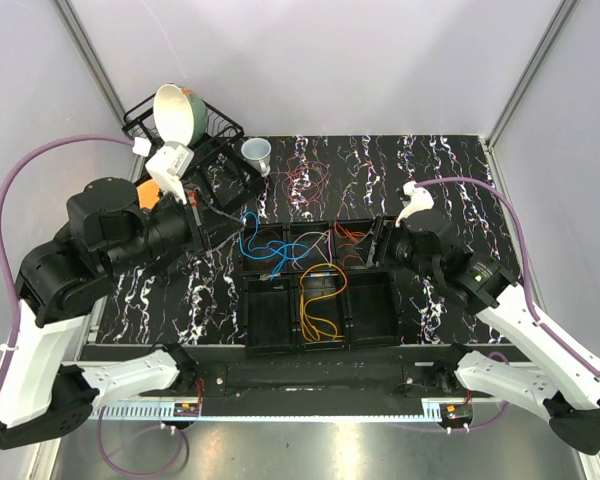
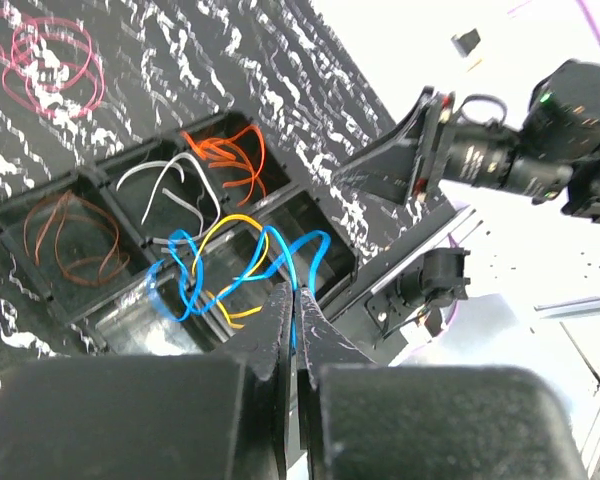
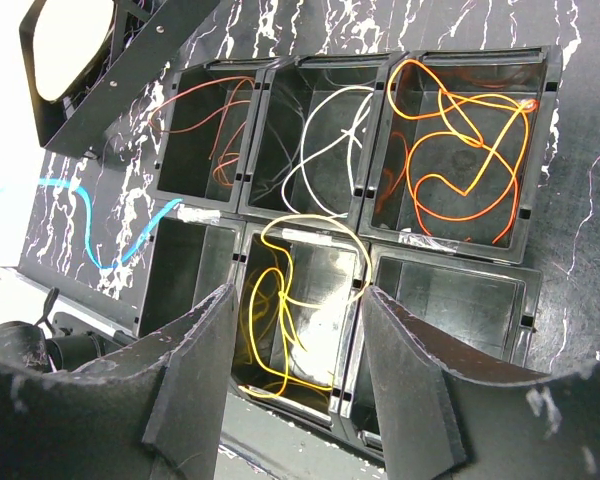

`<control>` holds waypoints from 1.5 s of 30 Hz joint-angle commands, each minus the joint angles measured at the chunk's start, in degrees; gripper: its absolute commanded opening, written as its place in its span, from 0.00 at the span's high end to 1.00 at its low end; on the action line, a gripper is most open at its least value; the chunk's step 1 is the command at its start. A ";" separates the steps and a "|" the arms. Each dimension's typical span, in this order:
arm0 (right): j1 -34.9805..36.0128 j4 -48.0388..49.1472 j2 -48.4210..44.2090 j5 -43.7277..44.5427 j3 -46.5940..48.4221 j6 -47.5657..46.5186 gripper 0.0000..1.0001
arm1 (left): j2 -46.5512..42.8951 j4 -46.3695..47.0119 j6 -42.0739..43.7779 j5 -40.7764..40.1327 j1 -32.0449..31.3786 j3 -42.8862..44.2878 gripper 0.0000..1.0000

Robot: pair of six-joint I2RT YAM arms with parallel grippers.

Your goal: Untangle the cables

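On the black, white-veined counter (image 1: pixel 430 170): a black plastic tray of six square compartments (image 1: pixel 270 318), midway between the two arms. Pinched between the closed fingers of the left hand (image 2: pixel 292 295): a blue cable (image 1: pixel 251 243), raised in loose loops above the tray's far-left compartment, its lower end trailing down into the tray. Along the far row, left to right: a thin brown cable (image 3: pixel 220 110), a looping white cable (image 3: pixel 325 140), a tangled orange cable (image 3: pixel 460 130). In the near middle compartment: a coiled yellow cable (image 1: pixel 320 300), one strand arching over the divider toward the white cable. Above the far row's right end: the right hand (image 3: pixel 298 293), fingers partly open, gripping nothing. Farther back, loose on the counter: thin red and pink cables (image 1: pixel 305 175) in overlapping rings, near a white mug.
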 commanded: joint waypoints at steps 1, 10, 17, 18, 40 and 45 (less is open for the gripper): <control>-0.16 2.35 -1.12 -0.17 -0.29 -0.09 0.41 | 0.09 0.70 1.06 1.60 -0.22 2.70 1.00; -0.25 2.26 -1.29 -0.69 -0.46 -0.17 0.41 | -10.61 6.06 -7.63 2.12 -0.22 -23.64 1.00; -0.25 2.08 -0.33 -1.22 -0.99 -0.17 0.41 | -23.89 7.20 -16.25 0.64 -0.22 -44.48 1.00; -0.16 2.08 -0.06 -1.22 -0.99 -0.09 0.41 | -23.99 7.03 -16.52 0.37 -0.13 -45.55 1.00; -0.16 3.05 3.45 -2.01 0.85 -0.17 0.41 | -10.46 18.70 -14.94 -10.62 -0.13 -55.04 1.00; -0.16 3.58 6.78 -1.93 4.18 -1.84 0.41 | -3.36 24.86 -14.59 -8.34 -0.22 -59.00 1.00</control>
